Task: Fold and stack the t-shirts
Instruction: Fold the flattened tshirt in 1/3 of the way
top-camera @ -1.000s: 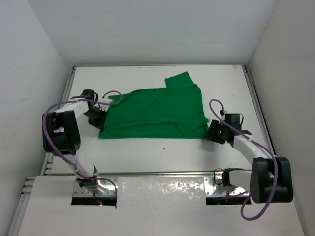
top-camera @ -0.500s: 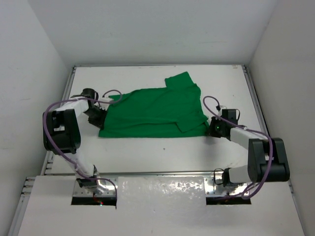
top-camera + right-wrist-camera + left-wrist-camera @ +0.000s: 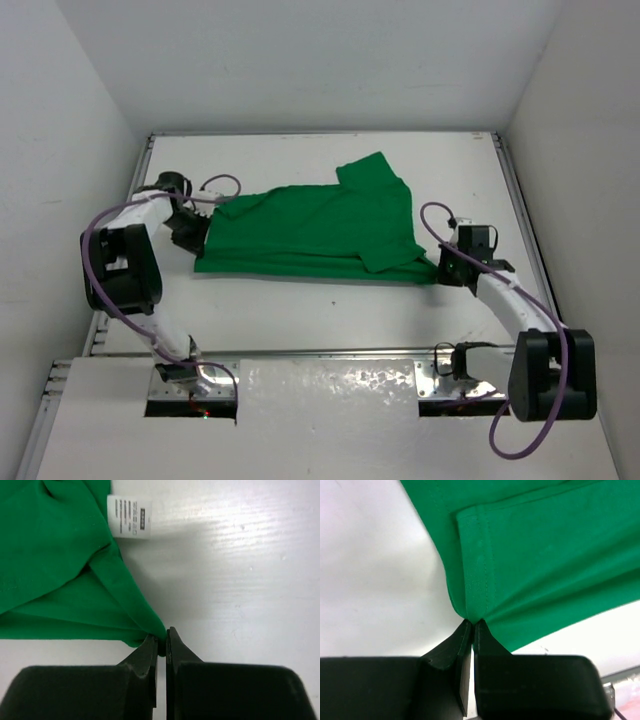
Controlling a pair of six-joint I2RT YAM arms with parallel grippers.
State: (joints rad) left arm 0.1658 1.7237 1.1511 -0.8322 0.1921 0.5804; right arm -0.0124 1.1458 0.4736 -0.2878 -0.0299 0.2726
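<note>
- 1 bright green t-shirt [image 3: 310,228] lies across the middle of the white table [image 3: 300,305]. It is spread mostly flat with its long side running left to right.
- A sleeve [image 3: 372,168] pokes toward the far edge. Near the right end a flap is doubled over the body.
- The left gripper [image 3: 471,625] is clenched on the shirt's left corner. The cloth puckers into the tips just where the stitched hem [image 3: 477,555] turns over.
- The right gripper [image 3: 161,639] is clenched on the near right corner. Only a thin point of cloth runs in between the tips.
- A white care label [image 3: 129,521] lies flat on the table at the cloth's edge, a little beyond the right grip.
- Handling, my judgement: the shirt is light, soft and limp, with no stiffness of its own. It will likely sag between the 2 held corners and drag on the table where it touches.
- Best purchase is probably at the hems and corners, where the cloth is doubled and stitched, with 2 holds at opposite ends so the edge stays taut.
- Risk: the right pinch looks shallow, so a sharp pull could slide the cloth out.
- Any slack may let the loose flap and sleeve bunch under a fold.
</note>
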